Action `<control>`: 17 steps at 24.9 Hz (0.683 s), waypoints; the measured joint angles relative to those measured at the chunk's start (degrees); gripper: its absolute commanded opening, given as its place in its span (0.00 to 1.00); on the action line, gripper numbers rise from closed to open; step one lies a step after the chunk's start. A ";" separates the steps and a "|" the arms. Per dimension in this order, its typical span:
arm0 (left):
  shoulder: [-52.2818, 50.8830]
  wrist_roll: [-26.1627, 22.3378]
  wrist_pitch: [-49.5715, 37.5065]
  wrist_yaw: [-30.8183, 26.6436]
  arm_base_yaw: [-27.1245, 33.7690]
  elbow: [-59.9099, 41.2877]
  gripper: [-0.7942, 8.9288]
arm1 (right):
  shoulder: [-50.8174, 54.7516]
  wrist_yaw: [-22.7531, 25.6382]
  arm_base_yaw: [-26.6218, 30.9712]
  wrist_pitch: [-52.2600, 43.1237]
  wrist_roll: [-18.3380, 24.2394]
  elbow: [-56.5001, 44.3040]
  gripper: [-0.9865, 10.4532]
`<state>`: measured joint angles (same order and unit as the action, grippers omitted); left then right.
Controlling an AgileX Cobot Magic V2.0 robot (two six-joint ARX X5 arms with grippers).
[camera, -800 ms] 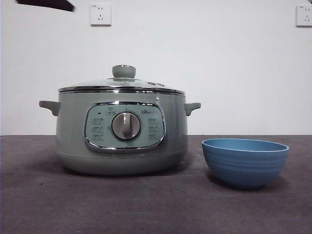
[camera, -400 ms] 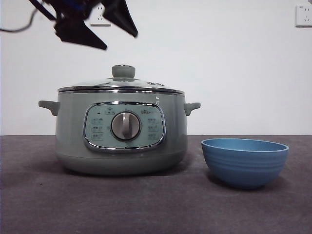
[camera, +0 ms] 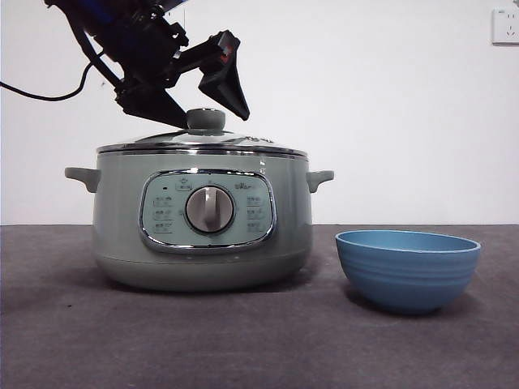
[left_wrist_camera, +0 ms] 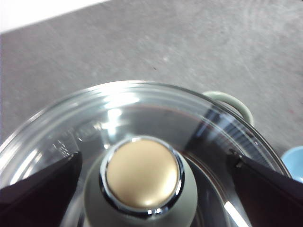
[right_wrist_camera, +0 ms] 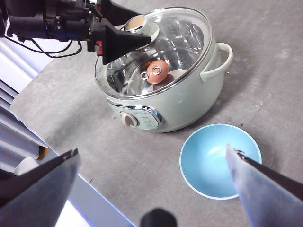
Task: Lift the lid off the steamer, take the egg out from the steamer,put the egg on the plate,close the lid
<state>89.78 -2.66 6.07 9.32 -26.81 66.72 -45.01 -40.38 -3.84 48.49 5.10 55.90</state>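
The pale green steamer (camera: pixel 203 235) stands on the dark table with its glass lid (camera: pixel 203 143) on. My left gripper (camera: pixel 211 120) has come in from the upper left and is open, one jaw on each side of the lid's knob (camera: pixel 206 118). In the left wrist view the knob (left_wrist_camera: pixel 144 172) sits between the two spread jaws without touching them. Through the glass, the right wrist view shows the brown egg (right_wrist_camera: pixel 157 71) inside the steamer (right_wrist_camera: pixel 184 106). The blue plate (camera: pixel 408 270) stands right of the steamer. High above the table, my right gripper (right_wrist_camera: pixel 151 189) is open and holds nothing.
A white wall with a socket (camera: pixel 504 24) stands behind the table. A black cable (camera: pixel 40 96) trails from the left arm. The table's near edge (right_wrist_camera: pixel 102 196) shows in the right wrist view, with bare grey table around the plate (right_wrist_camera: pixel 208 165).
My left arm has come down from the top left corner to the lid's knob, jaws spread. Steamer, lid and plate have not moved.
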 measured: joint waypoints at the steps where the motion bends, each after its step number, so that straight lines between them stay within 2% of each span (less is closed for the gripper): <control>1: 0.00 -0.15 0.02 -0.17 -0.04 0.00 0.50 | -0.02 0.00 0.00 0.02 -0.02 0.00 0.58; 3: 0.00 -0.33 0.11 -0.20 -0.07 0.00 0.36 | 0.00 0.00 0.00 0.02 0.00 0.00 0.58; 7: 0.00 -0.35 0.17 -0.96 -0.02 0.00 0.24 | 0.00 0.02 0.00 0.02 0.00 0.00 0.58; 12: 0.00 -0.74 0.13 -1.09 0.04 0.00 0.15 | -0.02 0.09 0.00 0.02 0.00 0.00 0.58; 13: 0.00 -0.74 0.13 -1.09 0.04 0.00 0.07 | -0.02 0.07 0.00 0.02 0.00 0.00 0.58; 17: 0.00 -0.74 0.07 -1.09 0.04 0.00 0.07 | -0.02 0.09 0.00 0.02 0.00 0.00 0.58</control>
<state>89.78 -3.40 6.13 8.23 -26.76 66.72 -45.04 -40.29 -3.84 48.51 5.10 55.90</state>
